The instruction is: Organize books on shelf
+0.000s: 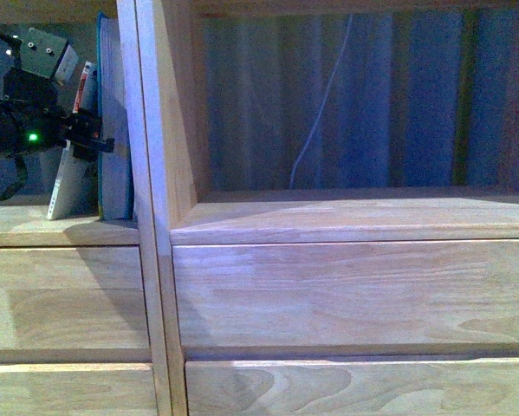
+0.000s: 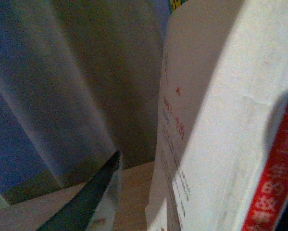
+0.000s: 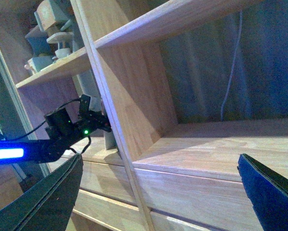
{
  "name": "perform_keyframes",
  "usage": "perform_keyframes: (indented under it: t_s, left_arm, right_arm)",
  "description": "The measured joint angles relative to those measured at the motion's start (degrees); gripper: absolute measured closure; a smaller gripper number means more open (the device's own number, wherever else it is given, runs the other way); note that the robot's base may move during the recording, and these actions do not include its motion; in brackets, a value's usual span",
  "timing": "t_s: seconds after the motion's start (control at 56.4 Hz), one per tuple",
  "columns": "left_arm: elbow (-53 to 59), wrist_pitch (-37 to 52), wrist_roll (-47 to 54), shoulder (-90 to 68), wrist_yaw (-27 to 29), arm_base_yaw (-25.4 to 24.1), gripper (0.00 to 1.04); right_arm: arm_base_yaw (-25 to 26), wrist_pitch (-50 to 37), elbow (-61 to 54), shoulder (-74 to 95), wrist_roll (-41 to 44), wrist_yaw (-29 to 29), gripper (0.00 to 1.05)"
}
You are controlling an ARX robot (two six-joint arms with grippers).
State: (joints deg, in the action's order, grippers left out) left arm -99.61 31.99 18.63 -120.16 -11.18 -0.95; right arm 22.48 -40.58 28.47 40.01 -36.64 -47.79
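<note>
Thin white paperback (image 1: 67,186) tilted beside teal book (image 1: 116,173), left tool (image 1: 90,139) grip unclear, right tool (image 3: 158,161) wide open

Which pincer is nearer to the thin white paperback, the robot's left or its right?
Left. The left pincer is inside the shelf, close beside the white paperback; the right pincer hangs open out in front of the shelf, well apart from that book.

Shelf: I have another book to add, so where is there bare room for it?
The right compartment is bare across its visible floor, bordered by the upright divider and the drawer fronts below. The left compartment is crowded: white paperback, teal book and the left gripper fill its divider end.
</note>
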Motion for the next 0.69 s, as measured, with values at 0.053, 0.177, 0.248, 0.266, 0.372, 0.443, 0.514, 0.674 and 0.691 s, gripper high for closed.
perform_keyframes:
  t_s: [0.053,0.177,0.248,0.266,0.372,0.443,0.514,0.674,0.691]
  left_arm:
    - [0.76,0.0,-0.24,0.7,0.68,-0.07,0.34]
    - [3.39,0.59,-0.85,3.45,0.74,-0.57,0.14]
    - [6.14,1.75,-2.23,6.27,0.48,-0.85,0.05]
    - [6.58,1.88,-2.47,6.73,0.42,-0.92,0.06]
    - [11.41,2.12,-6.16,12.02,-0.55,-1.55,0.07]
    - [16.0,1.79,-10.69,16.85,-1.33,-2.6,0.07]
    - [23.26,1.51,-15.61,23.58,-2.23,-4.24,0.07]
    - [40.54,-0.39,-25.29,40.92,-7.41,-8.07,0.07]
    - [42.38,-1.68,-24.81,43.25,-6.38,-8.04,0.08]
  right_arm:
    - [-0.04,0.15,-0.02,0.0,0.13,0.42,0.07]
    - [-0.42,2.4,-0.02,0.0,2.05,3.28,0.07]
    - [-0.5,2.91,-0.02,0.11,2.73,3.76,0.07]
    - [-0.5,2.93,-0.02,0.13,3.04,3.8,0.07]
    - [-0.52,2.93,-0.02,0.11,3.43,3.8,0.07]
    - [-0.52,2.93,-0.02,0.11,3.52,3.8,0.07]
    - [-0.52,2.93,-0.02,0.11,3.52,3.85,0.07]
    - [-0.52,2.93,-0.02,0.11,3.54,3.85,0.07]
    - [-0.52,2.93,-0.02,0.11,3.54,3.85,0.07]
